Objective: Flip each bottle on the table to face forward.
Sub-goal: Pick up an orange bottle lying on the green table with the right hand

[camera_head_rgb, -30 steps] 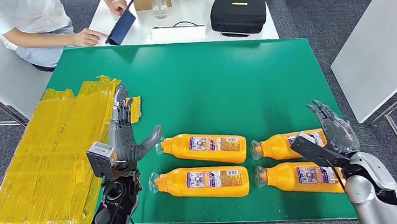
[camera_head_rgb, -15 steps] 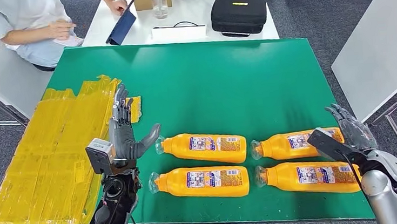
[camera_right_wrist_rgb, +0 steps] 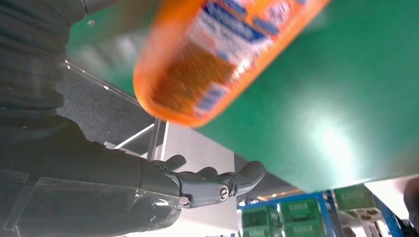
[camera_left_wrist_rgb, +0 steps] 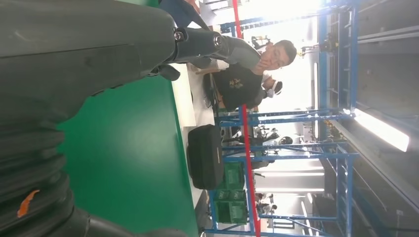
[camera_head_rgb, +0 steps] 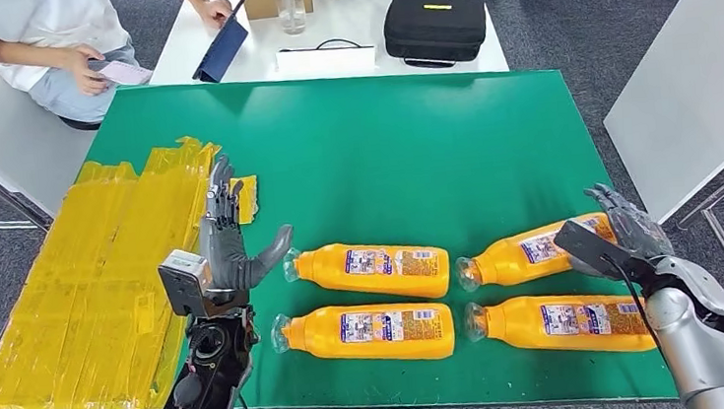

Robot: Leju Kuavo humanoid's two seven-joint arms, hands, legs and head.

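Right hand (camera_head_rgb: 627, 231), fingers spread, now touches the upper-right bottle (camera_head_rgb: 531, 254), whose base has tilted up-frame since a moment ago: flip apparently starting; left hand (camera_head_rgb: 228, 246) fingers spread, idle.

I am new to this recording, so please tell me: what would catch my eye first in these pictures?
Four orange bottles lie on their sides in two rows on the green table. Yellow sheets cover its left edge. The right hand is at the tilted far right bottle; the left hand hovers open beside the left pair.
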